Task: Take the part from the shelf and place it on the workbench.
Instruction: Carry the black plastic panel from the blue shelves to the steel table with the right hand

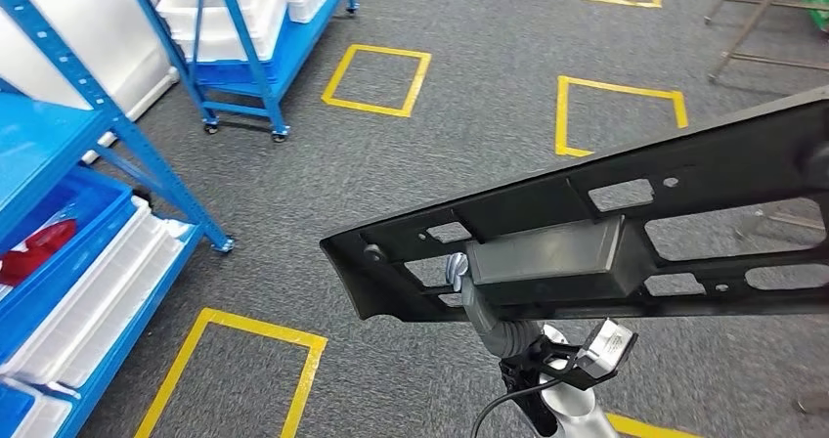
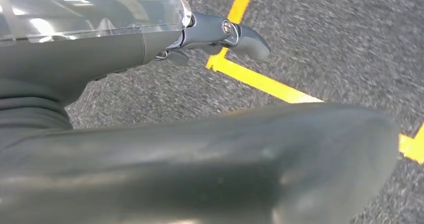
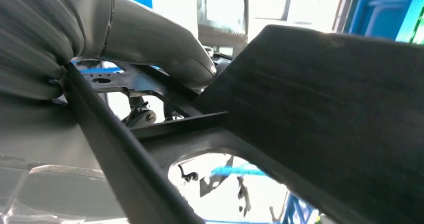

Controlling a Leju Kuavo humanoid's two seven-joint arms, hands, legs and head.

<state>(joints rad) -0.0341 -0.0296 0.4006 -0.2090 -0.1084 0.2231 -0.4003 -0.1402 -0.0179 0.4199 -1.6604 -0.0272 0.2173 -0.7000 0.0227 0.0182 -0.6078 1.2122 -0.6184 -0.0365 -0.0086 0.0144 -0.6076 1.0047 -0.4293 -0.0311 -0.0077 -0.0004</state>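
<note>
A factory floor or warehouse; blue shelves (image 1: 108, 115) hold white bins (image 1: 108, 282); yellow squares (image 1: 376, 79) mark grey carpet (image 1: 469, 86).

yellow floor squares (image 1: 376, 79), white bins (image 1: 93, 291)

Part (image 1: 684, 179): long black plastic panel with rectangular cut-outs, small round holes and ribbed edges. Grey rectangular block mounted near its middle. Held in air above grey carpeted floor, well clear of it, spanning from centre of head view to right edge. Tilted, right end higher than left. Left end slanted. In right wrist view, part (image 3: 320, 109) appears close-up as broad dark matte face with thin raised rib and one open cut-out, gripped by right hand (image 3: 150, 39).
</note>
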